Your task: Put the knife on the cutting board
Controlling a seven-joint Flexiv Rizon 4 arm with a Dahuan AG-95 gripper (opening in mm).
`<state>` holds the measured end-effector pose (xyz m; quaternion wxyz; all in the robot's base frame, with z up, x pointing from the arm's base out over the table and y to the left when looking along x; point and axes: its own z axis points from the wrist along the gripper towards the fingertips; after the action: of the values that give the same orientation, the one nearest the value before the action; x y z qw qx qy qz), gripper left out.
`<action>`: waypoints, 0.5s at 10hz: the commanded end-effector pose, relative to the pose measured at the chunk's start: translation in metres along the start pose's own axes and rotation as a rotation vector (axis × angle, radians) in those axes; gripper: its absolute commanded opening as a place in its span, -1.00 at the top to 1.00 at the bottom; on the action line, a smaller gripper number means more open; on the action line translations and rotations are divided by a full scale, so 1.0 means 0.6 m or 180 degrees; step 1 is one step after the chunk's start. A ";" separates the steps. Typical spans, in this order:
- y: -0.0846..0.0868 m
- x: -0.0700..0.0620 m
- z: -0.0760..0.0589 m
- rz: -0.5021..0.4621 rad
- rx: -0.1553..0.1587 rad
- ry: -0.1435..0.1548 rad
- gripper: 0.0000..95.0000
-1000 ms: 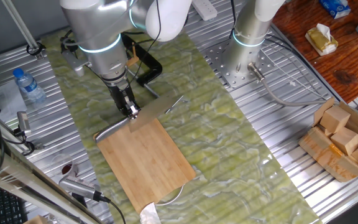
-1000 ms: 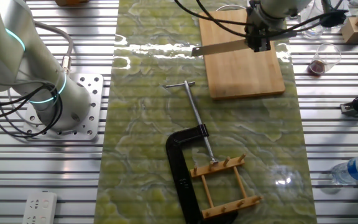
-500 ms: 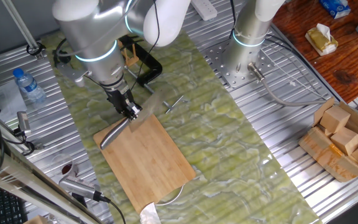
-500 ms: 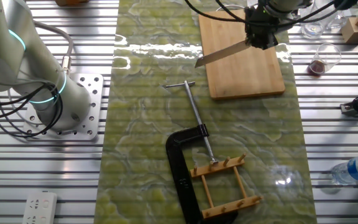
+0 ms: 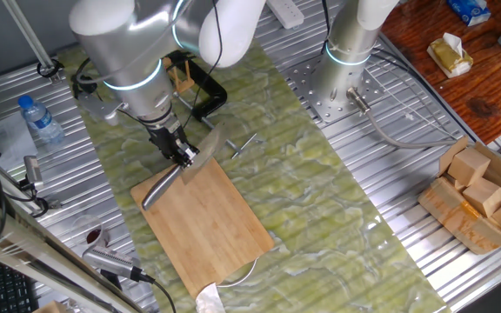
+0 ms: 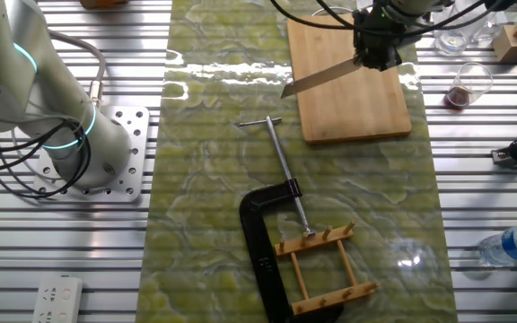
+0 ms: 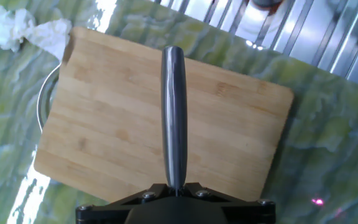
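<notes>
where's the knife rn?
The gripper holds the knife above the board: handle over the board, blade tip jutting past the board's left edge, seen in the fixed view showing the C-clamp whole.

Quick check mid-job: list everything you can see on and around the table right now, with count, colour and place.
knife: 1, grey steel, held over the board, blade tip out past its edge
cutting board: 1, light-brown bamboo, on the green mat
C-clamp: 1, black with metal rod, on the mat
wooden peg rack: 1, light wood, beside the clamp
water bottle: 1, clear with blue cap, on the metal slats
glass: 1, clear with dark red liquid, beside the board
wooden blocks: several, light wood, in a carton at the table edge
power strip: 1, white, at a table corner
hand: 1, black, shut on the knife's handle
</notes>
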<state>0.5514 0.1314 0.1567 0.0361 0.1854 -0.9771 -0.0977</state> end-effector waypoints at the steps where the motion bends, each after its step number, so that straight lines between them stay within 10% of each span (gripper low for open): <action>1: 0.022 -0.004 0.010 0.0306 0.0022 -0.0143 1.00; 5: 0.097 -0.013 0.028 0.0454 0.0028 -0.0154 1.00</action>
<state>0.5372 0.1886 0.1514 0.0183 0.1147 -0.9887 -0.0952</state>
